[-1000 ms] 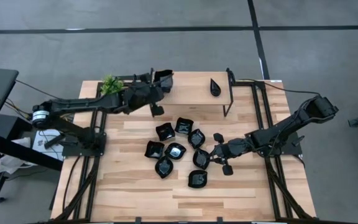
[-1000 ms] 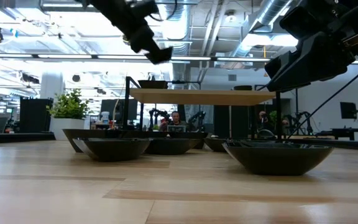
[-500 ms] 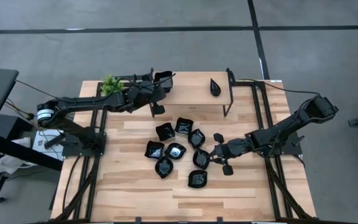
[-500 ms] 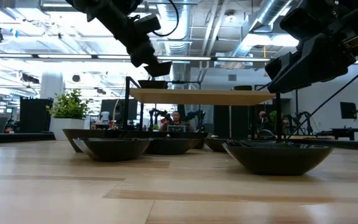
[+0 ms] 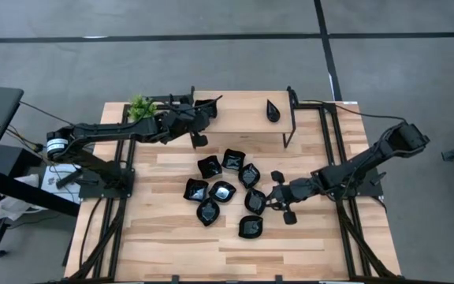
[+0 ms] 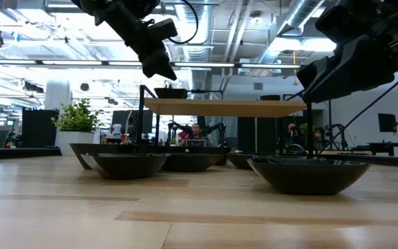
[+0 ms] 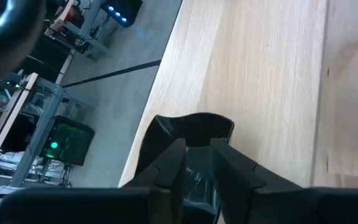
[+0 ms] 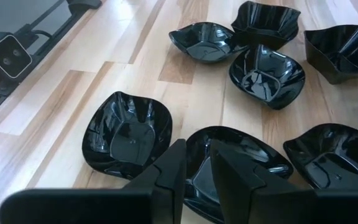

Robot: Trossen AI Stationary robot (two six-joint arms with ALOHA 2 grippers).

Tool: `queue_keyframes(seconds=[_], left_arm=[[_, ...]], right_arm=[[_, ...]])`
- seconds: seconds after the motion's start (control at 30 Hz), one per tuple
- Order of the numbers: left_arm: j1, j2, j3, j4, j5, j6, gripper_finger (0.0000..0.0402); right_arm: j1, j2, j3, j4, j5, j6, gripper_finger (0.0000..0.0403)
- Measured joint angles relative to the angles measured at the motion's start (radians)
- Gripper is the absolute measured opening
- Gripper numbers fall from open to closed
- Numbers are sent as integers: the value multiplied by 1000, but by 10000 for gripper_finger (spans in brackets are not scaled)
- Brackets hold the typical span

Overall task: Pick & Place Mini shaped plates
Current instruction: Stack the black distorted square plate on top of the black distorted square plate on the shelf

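Plates (image 5: 225, 190) clustered below shelf (image 5: 243, 112)

Small green potted plant (image 5: 139, 106) at table's far left, raised wooden shelf (image 5: 247, 114) beside it

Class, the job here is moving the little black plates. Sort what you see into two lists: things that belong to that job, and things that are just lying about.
Part of the job:
- cluster of black plates on the table
- square plate on the shelf at the left gripper
- teardrop plate on the shelf
- right gripper, beside the cluster
- wooden shelf

Lying about:
- potted plant
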Motion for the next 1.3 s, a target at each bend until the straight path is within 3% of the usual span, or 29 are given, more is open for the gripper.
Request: queue_keyframes(seconds=[0.17, 0.27, 0.33, 0.63, 0.83, 0.93, 1.17, 1.3], left_arm=[[-9, -5, 0, -2, -63, 0, 98], [-57, -38, -2, -12, -148, -6, 103], [-113, -80, -2, -32, -153, -54, 104], [-456, -244, 0, -398, 70, -413, 104], [-718, -174, -23, -435, 96, -482, 104], [-798, -120, -57, -410, 24, -530, 104], [-833, -12, -120, -396, -4, -776, 104], [-827, 3, -121, -379, -3, -834, 104]], right_arm=[[0, 0, 0, 0, 0, 0, 70], [0, 0, 0, 1, 0, 0, 70], [0, 1, 0, 3, 1, 0, 70], [0, 1, 0, 4, 0, 8, 70], [6, 1, 0, 8, 3, 10, 70], [6, 1, 0, 11, 3, 16, 70], [6, 1, 0, 19, 3, 19, 70], [6, 1, 0, 40, 3, 19, 70]])
